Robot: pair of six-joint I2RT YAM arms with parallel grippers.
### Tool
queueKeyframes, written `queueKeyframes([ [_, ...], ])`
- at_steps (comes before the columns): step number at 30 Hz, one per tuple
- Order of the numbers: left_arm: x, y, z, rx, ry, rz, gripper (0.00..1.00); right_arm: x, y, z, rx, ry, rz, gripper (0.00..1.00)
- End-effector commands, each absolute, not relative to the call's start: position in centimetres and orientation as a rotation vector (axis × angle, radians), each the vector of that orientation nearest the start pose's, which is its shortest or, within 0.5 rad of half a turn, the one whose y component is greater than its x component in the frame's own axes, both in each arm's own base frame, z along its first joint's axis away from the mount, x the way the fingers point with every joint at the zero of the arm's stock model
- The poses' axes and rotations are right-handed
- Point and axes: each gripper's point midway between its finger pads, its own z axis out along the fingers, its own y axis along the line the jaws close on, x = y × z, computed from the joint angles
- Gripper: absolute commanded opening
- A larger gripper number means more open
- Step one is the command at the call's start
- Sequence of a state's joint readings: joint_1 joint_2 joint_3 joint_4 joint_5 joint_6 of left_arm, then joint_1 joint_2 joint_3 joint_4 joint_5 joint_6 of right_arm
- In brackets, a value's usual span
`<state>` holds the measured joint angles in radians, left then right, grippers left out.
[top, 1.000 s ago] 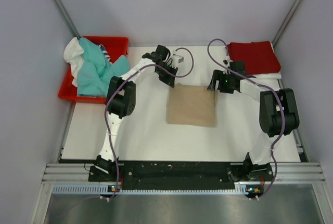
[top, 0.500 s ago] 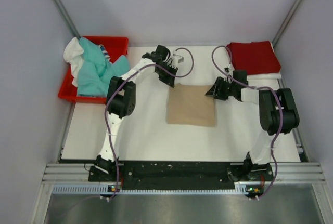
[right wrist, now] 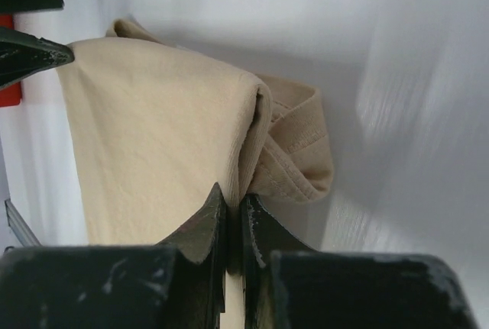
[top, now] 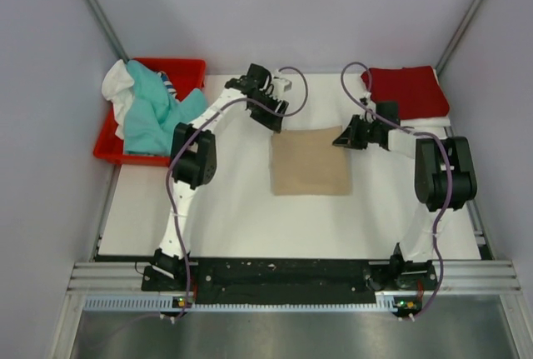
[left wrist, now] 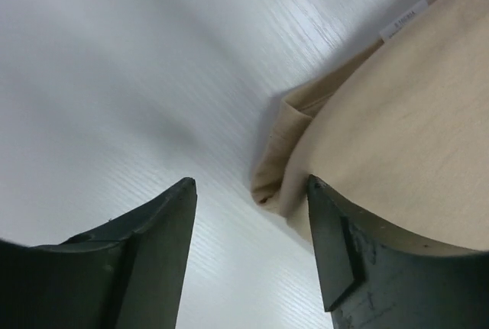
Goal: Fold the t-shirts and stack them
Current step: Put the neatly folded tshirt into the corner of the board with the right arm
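Note:
A folded tan-beige t-shirt [top: 310,162] lies flat at the table's middle. My left gripper [top: 271,119] stands open over its far left corner; in the left wrist view its jaws [left wrist: 252,191] are spread over bare table beside the tan shirt's [left wrist: 397,138] folded corner, holding nothing. My right gripper [top: 341,138] is at the far right corner. In the right wrist view it [right wrist: 234,203] is shut on the tan shirt's [right wrist: 153,130] folded edge. A folded dark red t-shirt [top: 405,90] lies at the back right. Teal [top: 154,113] and white [top: 117,84] t-shirts are heaped at the back left.
The red plastic tray [top: 187,69] holding the heap sits at the table's back left corner. The white table [top: 225,209] ends in a black rail at the near side, where both arm bases stand. Grey walls close in left and right.
My left gripper opened and let go of the tan shirt's corner. My right gripper moved in and shut on the shirt's far right edge. The shirt shifted slightly toward the back.

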<state>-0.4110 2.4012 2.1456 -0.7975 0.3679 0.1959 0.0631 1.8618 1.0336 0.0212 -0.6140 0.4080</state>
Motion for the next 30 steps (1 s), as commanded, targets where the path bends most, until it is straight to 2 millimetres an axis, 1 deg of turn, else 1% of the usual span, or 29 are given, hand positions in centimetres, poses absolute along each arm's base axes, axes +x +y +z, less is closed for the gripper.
queueKeyframes([
  [1, 51.7, -24.8, 10.6, 0.837, 2.353, -0.437, 0.82, 43.4, 13.0, 6.9, -0.015, 2.390, 0.849, 0.00],
  [2, 52.1, -24.3, 12.2, 0.825, 2.324, -0.426, 0.99, 43.5, 12.7, 7.1, -0.028, 2.402, 0.827, 0.00],
  [3, 52.3, -23.8, 13.2, 0.816, 2.306, -0.414, 0.99, 43.8, 12.5, 7.3, -0.052, 2.409, 0.800, 0.00],
  [5, 52.0, -22.8, 15.1, 0.824, 2.272, -0.386, 0.99, 44.2, 12.1, 7.6, -0.094, 2.426, 0.757, 0.00],
  [7, 51.5, -22.0, 16.1, 0.836, 2.260, -0.359, 0.99, 45.0, 11.1, 7.8, -0.112, 2.449, 0.677, 0.00],
  [9, 50.7, -21.5, 16.4, 0.850, 2.257, -0.348, 0.99, 45.7, 10.3, 8.1, -0.126, 2.474, 0.600, 0.00],
  [10, 50.0, -21.3, 16.1, 0.860, 2.268, -0.349, 0.99, 46.2, 9.9, 8.4, -0.134, 2.477, 0.565, 0.00],
  [11, 49.5, -21.2, 16.1, 0.870, 2.267, -0.351, 0.99, 47.0, 9.4, 9.1, -0.148, 2.470, 0.524, 0.00],
  [15, 48.3, -20.6, 15.6, 0.896, 2.290, -0.341, 0.99, 49.0, 7.6, 10.3, -0.148, 2.464, 0.374, 0.00],
  [17, 48.2, -20.2, 15.3, 0.890, 2.305, -0.324, 0.99, 50.1, 6.7, 11.1, -0.158, 2.444, 0.297, 0.00],
  [18, 48.1, -20.1, 15.2, 0.889, 2.311, -0.317, 0.99, 50.8, 6.3, 11.8, -0.150, 2.427, 0.268, 0.00],
  [20, 48.1, -19.9, 15.1, 0.884, 2.320, -0.308, 0.99, 51.9, 5.3, 12.9, -0.188, 2.396, 0.180, 0.00],
  [24, 48.0, -19.8, 14.9, 0.894, 2.324, -0.301, 0.99, 54.2, 3.1, 15.2, -0.192, 2.348, 0.017, 0.00],
  [25, 47.9, -19.8, 14.7, 0.896, 2.330, -0.304, 0.99, 54.6, 2.8, 15.6, -0.195, 2.340, -0.013, 0.00],
  [26, 47.9, -19.8, 14.7, 0.896, 2.330, -0.302, 0.99, 55.2, 2.1, 16.2, -0.195, 2.330, -0.063, 0.00],
  [27, 47.8, -19.8, 14.7, 0.899, 2.330, -0.305, 0.99, 55.6, 1.7, 16.4, -0.202, 2.325, -0.096, 0.00],
  [30, 47.7, -19.8, 14.6, 0.900, 2.338, -0.310, 0.99, 57.3, 0.0, 18.0, -0.208, 2.282, -0.218, 0.00],
])
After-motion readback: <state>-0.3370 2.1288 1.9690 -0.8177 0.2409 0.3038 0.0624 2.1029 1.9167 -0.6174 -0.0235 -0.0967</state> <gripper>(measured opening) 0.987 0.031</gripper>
